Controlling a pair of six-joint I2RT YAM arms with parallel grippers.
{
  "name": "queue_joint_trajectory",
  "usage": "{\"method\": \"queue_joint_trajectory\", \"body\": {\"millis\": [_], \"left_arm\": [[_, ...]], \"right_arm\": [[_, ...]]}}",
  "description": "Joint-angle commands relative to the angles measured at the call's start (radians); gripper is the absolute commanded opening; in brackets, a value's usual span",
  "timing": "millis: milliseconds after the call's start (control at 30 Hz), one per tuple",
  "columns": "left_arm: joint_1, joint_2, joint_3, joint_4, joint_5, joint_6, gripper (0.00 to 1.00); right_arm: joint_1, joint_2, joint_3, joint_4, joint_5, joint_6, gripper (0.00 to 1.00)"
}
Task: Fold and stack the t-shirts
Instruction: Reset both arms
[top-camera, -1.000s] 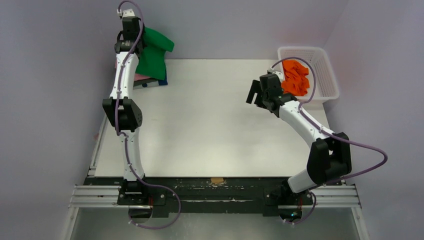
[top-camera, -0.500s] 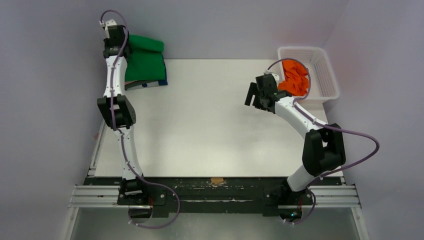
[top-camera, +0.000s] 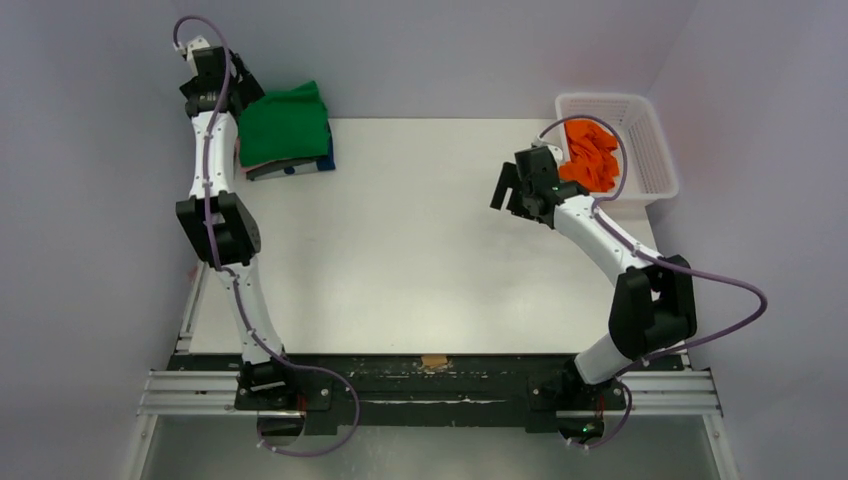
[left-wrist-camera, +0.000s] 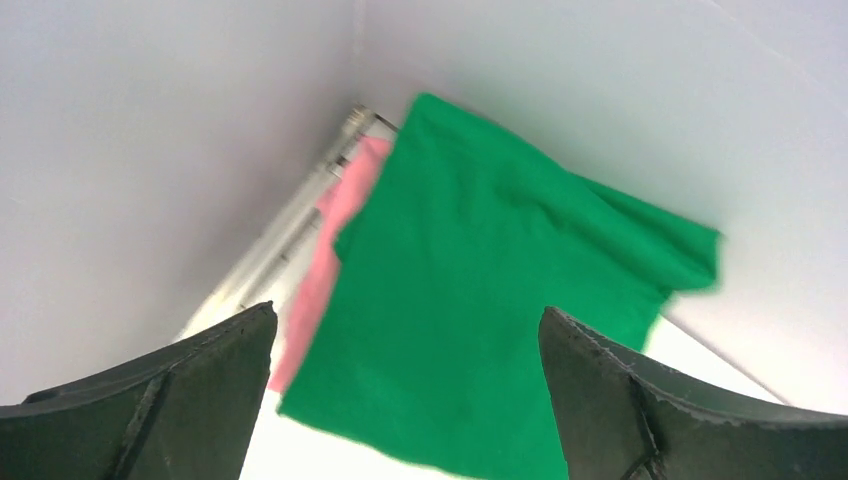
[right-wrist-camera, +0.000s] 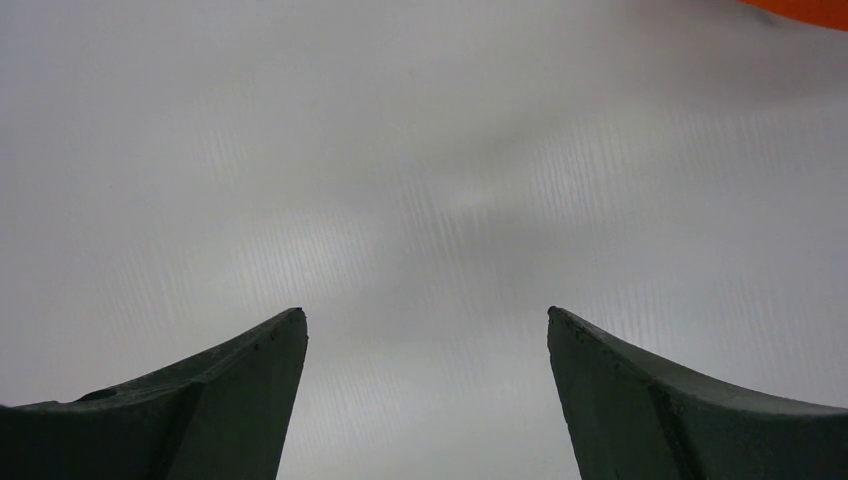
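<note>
A bright green t-shirt (top-camera: 285, 125) lies folded on top of a stack at the table's back left corner. In the left wrist view the green t-shirt (left-wrist-camera: 480, 300) covers a pink t-shirt (left-wrist-camera: 335, 240) whose edge sticks out at its left. A dark blue t-shirt (top-camera: 322, 160) peeks out from under the stack. My left gripper (top-camera: 232, 95) hangs just left of the stack, open (left-wrist-camera: 405, 312), holding nothing. My right gripper (top-camera: 505, 190) hovers open (right-wrist-camera: 425, 312) over bare table, left of the crumpled orange t-shirts (top-camera: 590, 155).
The orange t-shirts sit in a white lattice basket (top-camera: 660, 150) at the back right corner. Walls stand close behind and to the left of the stack. The white table (top-camera: 420, 260) stretches between the arms.
My left gripper has opened and let go of the green t-shirt, which dropped flat onto the stack. The left arm swung left, away from it. The right arm barely shifted.
</note>
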Motion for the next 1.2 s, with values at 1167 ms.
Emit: {"method": "queue_joint_trajectory", "body": {"millis": [1167], "left_arm": [[-0.501,-1.703,-1.747,-0.142,0.101,-0.386,1.0]], "right_arm": [[-0.169,-0.71,-0.522,0.112,0.139,-0.032,0.89]]}}
